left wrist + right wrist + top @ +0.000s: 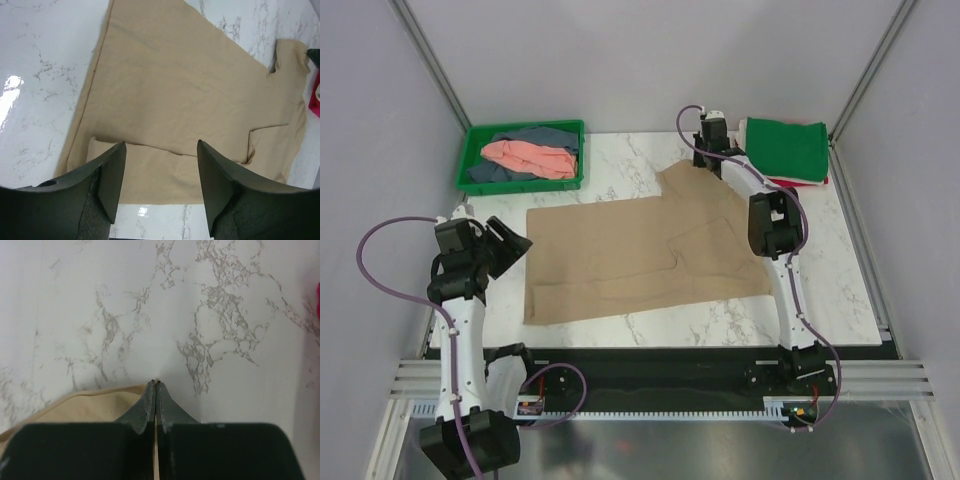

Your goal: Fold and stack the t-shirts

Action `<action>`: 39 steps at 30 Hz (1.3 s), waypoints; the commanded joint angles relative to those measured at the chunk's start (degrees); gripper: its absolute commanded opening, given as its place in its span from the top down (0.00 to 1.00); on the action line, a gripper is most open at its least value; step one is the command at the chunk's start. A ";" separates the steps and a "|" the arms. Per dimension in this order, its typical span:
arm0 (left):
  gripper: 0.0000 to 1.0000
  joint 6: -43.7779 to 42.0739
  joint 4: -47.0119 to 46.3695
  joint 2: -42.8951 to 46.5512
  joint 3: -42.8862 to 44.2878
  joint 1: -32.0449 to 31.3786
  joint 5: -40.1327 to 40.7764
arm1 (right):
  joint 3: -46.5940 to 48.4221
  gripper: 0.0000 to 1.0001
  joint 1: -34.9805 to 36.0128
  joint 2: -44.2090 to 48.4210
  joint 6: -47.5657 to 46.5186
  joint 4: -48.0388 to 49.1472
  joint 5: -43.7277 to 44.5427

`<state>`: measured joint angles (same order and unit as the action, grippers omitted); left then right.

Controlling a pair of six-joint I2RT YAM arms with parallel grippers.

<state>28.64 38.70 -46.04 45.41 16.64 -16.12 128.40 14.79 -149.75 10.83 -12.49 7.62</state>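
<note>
Tan t-shirt (640, 255) flat on table (620, 160), its edge in closed right gripper (156, 385); left gripper (160, 145) wide

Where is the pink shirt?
In the top view, the salmon pink t-shirt lies in the green tray at the far left corner of the table, on top of a grey-blue t-shirt.

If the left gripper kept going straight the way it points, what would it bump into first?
Probably the tan t-shirt: the open left gripper aims at its folded near edge. How high it hangs above the cloth is unclear.
</note>
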 commanded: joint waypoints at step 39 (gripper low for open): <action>0.40 7.30 -23.49 -64.26 27.72 -5.48 19.29 | -76.02 1.00 0.24 62.74 3.23 31.03 -23.79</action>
<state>35.77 17.32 -109.03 71.83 10.92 1.52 52.21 14.96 -87.44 13.34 14.57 -14.74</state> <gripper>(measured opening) 0.599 0.007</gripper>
